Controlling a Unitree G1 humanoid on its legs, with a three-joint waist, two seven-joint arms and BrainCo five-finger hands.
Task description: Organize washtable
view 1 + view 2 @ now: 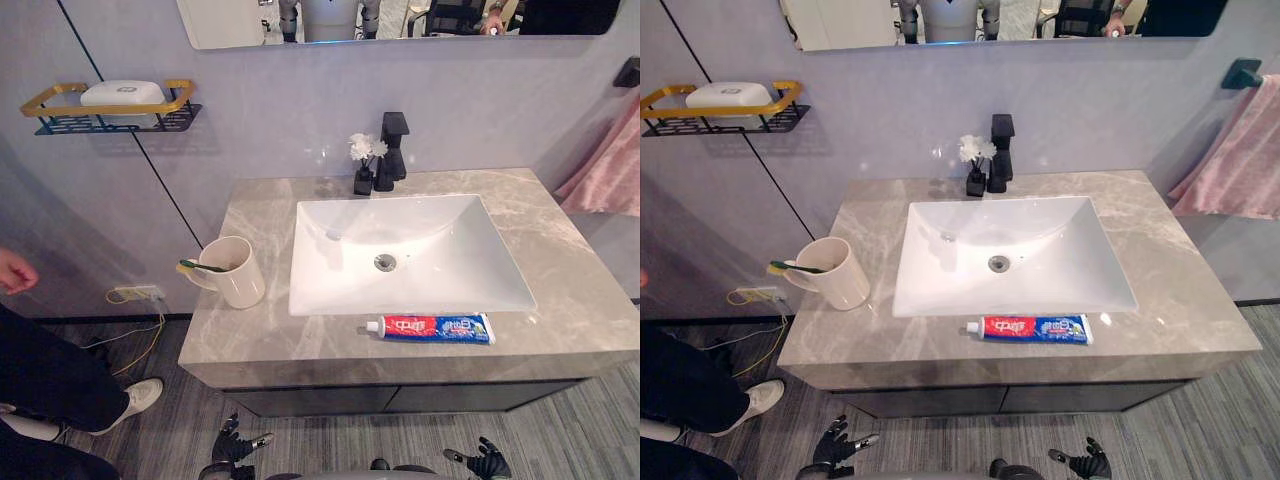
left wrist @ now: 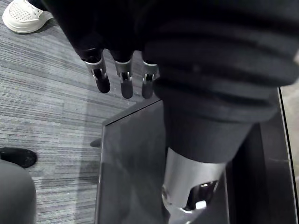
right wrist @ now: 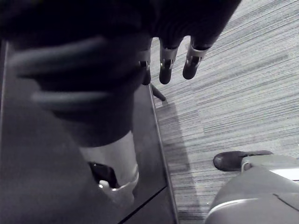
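Observation:
A red, white and blue toothpaste tube (image 1: 428, 328) lies on the grey marble counter (image 1: 570, 290), along the front rim of the white sink (image 1: 400, 255). At the counter's left end stands a cream mug (image 1: 235, 272) with a green toothbrush (image 1: 200, 266) resting across its mouth. My left hand (image 1: 235, 447) hangs low in front of the cabinet, fingers straight and holding nothing. My right hand (image 1: 484, 460) hangs low at the right, likewise open and holding nothing. In the wrist views the fingers (image 2: 124, 77) and fingers (image 3: 166, 63) point at the floor.
A black faucet (image 1: 392, 150) and a small vase of white flowers (image 1: 364, 160) stand behind the sink. A gold wall rack (image 1: 110, 108) holds a white soap. A pink towel (image 1: 612, 170) hangs at right. A person (image 1: 50, 370) stands at left, hand (image 1: 15, 270) raised.

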